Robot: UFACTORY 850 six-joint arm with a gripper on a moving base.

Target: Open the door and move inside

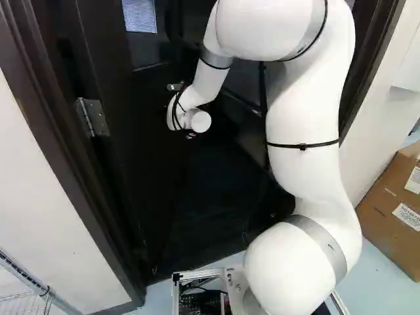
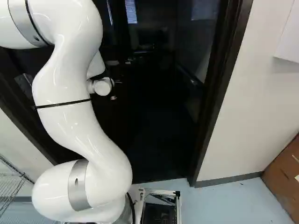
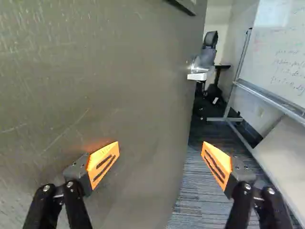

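Observation:
Small parts of my gripper (image 2: pixel 114 97) show beside the white wrist in the right base view. In the wrist view the gripper (image 3: pixel 160 155) stands wide open with nothing gripped. One orange pad is over the face of the door (image 3: pixel 114 86); the other is past the door's free edge, over carpet. Farther ahead, the metal handle (image 3: pixel 198 71) sits at that edge. The left base view shows the dark door (image 1: pixel 141 157) swung inward on its hinge (image 1: pixel 94 118), left of the wrist. Contact between finger and door cannot be told.
The doorway's right frame (image 2: pixel 223 88) meets a white wall. Inside the room are a whiteboard (image 3: pixel 286 57) on a wheeled stand (image 3: pixel 240 71) and a dark chair (image 3: pixel 208 52). Cardboard boxes (image 1: pixel 394 210) stand outside at right, a wire rack (image 1: pixel 26 298) at left.

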